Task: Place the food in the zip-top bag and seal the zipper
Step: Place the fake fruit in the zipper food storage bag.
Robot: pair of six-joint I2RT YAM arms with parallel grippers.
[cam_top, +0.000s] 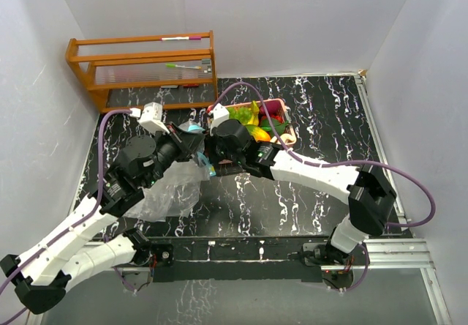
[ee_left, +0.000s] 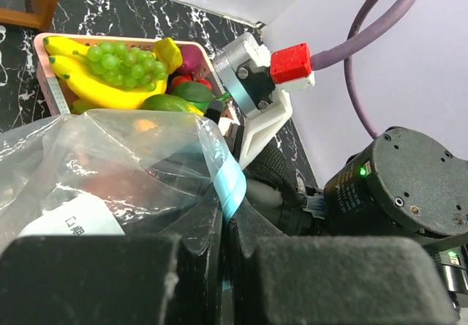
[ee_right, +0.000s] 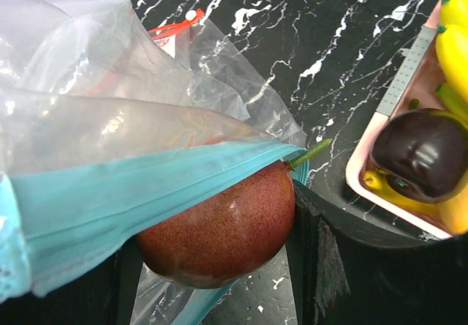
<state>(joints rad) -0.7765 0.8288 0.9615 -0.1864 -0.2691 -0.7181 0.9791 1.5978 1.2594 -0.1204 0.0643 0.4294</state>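
Red fruit (ee_right: 219, 222) in right hand (ee_right: 219, 270), against bag (ee_right: 110, 120) zipper edge; tray (ee_right: 356, 175) near.

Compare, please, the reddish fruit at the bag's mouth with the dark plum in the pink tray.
Colour: the reddish fruit is speckled red-brown; the plum is dark purple. Stem: the fruit shows a green stem; the plum shows none. Place: the fruit sits in the right gripper at the blue edge of the zip-top bag; the plum lies in the pink tray. Both are rounded and glossy.
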